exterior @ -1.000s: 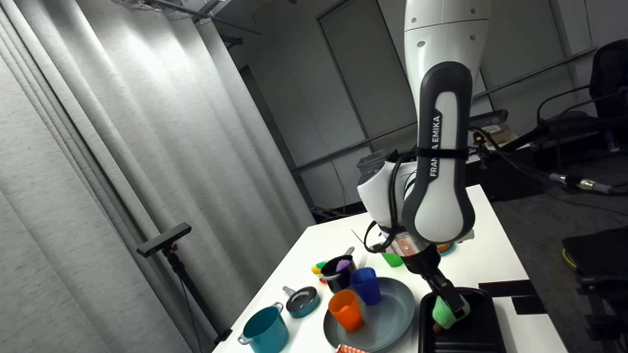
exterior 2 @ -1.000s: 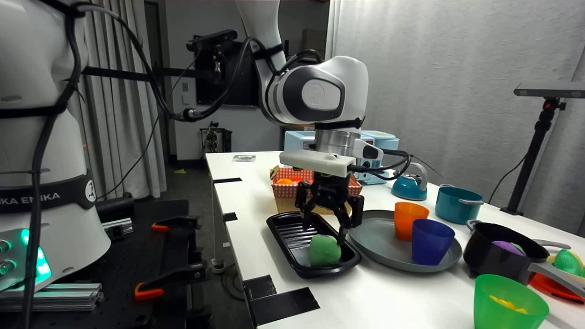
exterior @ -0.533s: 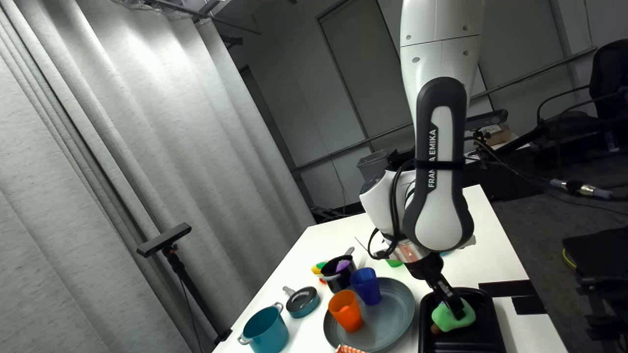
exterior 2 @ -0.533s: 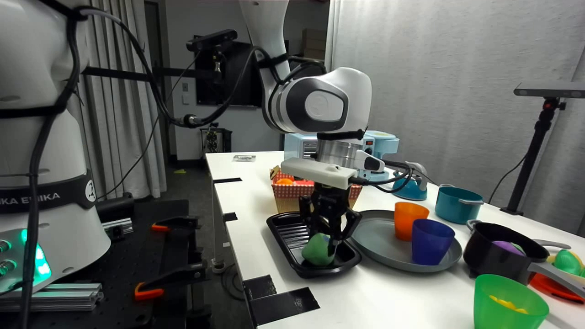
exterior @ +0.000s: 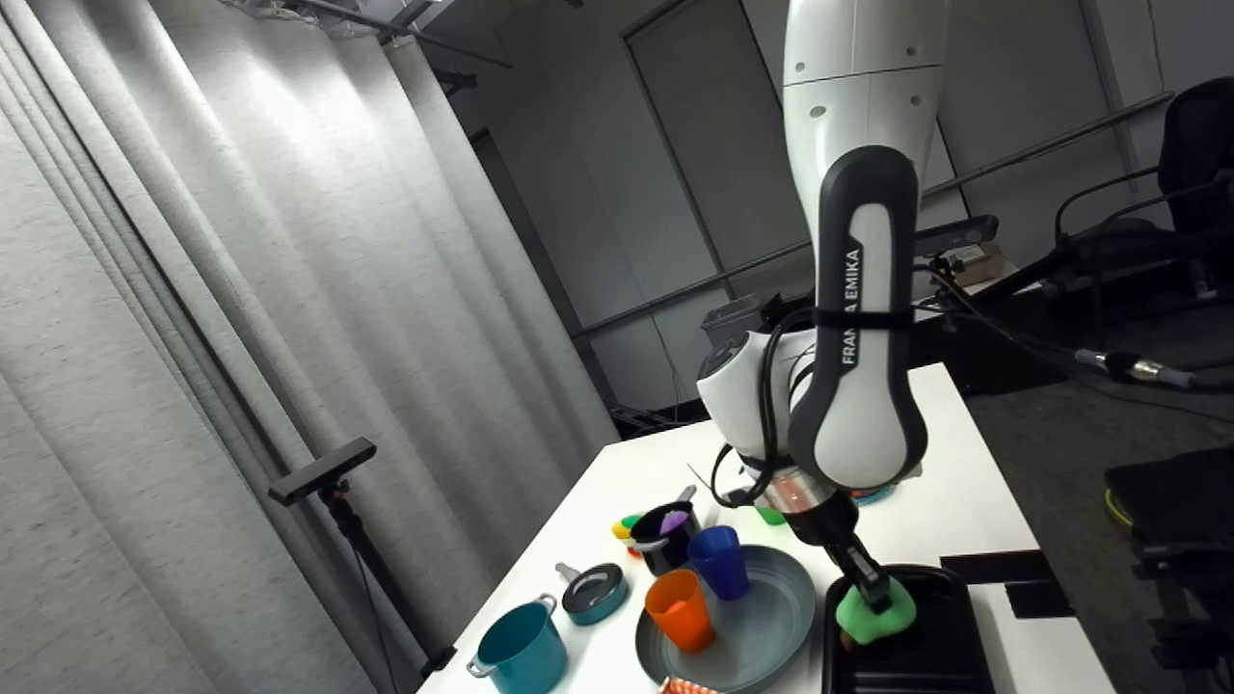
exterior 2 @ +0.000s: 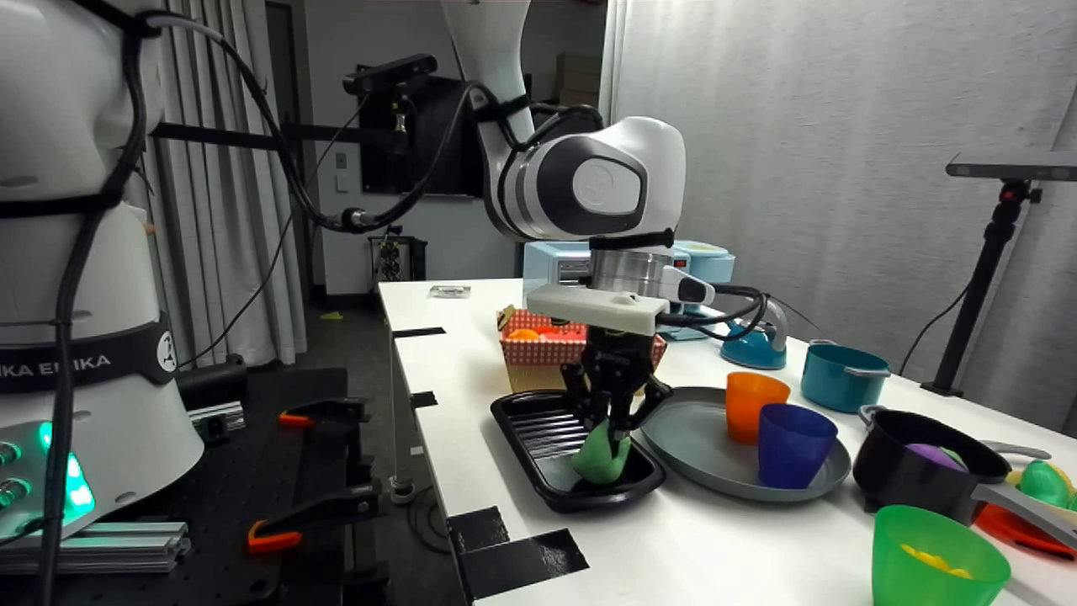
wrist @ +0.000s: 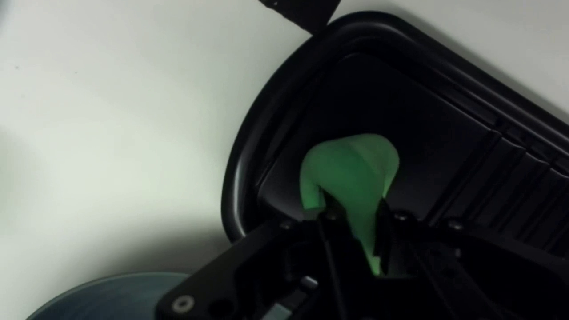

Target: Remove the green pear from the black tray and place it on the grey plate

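Observation:
My gripper (wrist: 354,201) is shut on the green pear (wrist: 351,166), whose soft body bulges past the fingertips and narrows between them in the wrist view. In both exterior views the pear (exterior 2: 599,459) is within the rim of the black tray (exterior 2: 507,425), at its end near the tape strips. Whether its underside touches the tray floor I cannot tell. The grey plate (exterior 2: 698,450) lies right beside the tray, and its edge (wrist: 120,293) shows at lower left in the wrist view. An orange cup (exterior: 678,609) and a blue cup (exterior: 719,564) stand on it.
A checked basket (exterior 2: 538,374) stands just behind the tray. Beyond the plate are a black pot (exterior 2: 909,484) and a teal pot (exterior 2: 844,376). A green cup (exterior 2: 938,555) is at the front. Black tape (exterior 2: 526,564) marks the table by its edge.
The jaws have closed from wide apart onto the pear, squeezing it out of shape. My arm came down, then rose a little and shifted slightly toward the plate, the pear moving with it.

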Motion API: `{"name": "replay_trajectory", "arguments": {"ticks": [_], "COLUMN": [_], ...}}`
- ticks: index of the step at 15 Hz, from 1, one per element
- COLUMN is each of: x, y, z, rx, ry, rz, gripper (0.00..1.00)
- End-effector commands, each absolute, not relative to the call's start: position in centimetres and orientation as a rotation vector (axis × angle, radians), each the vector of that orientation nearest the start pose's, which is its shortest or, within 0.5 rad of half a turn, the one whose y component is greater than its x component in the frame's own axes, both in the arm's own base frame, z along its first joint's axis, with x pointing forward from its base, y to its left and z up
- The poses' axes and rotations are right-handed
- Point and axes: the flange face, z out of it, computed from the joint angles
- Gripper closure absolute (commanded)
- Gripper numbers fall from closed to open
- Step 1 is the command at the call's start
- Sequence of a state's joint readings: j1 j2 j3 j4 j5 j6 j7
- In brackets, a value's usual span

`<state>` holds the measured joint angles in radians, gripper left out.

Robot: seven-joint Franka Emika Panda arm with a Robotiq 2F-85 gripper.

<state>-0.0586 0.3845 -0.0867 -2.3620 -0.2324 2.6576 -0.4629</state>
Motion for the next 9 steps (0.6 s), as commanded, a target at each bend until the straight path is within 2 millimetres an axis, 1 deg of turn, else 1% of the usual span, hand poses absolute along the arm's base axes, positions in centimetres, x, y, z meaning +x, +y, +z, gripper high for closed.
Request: {"name": "replay_trajectory", "arguments": {"ticks": [1, 5, 9], "x": [50.4, 51.7, 53.9], "y": [-5.8, -4.2, -2.6], "z": [18.1, 20.3, 22.2], "rx": [-3.160, -3.187, -3.232], "ry": [-0.878, -0.952, -1.053], "rz": [0.147, 0.066, -0.050], "gripper": [0.96, 0.96, 0.96]}}
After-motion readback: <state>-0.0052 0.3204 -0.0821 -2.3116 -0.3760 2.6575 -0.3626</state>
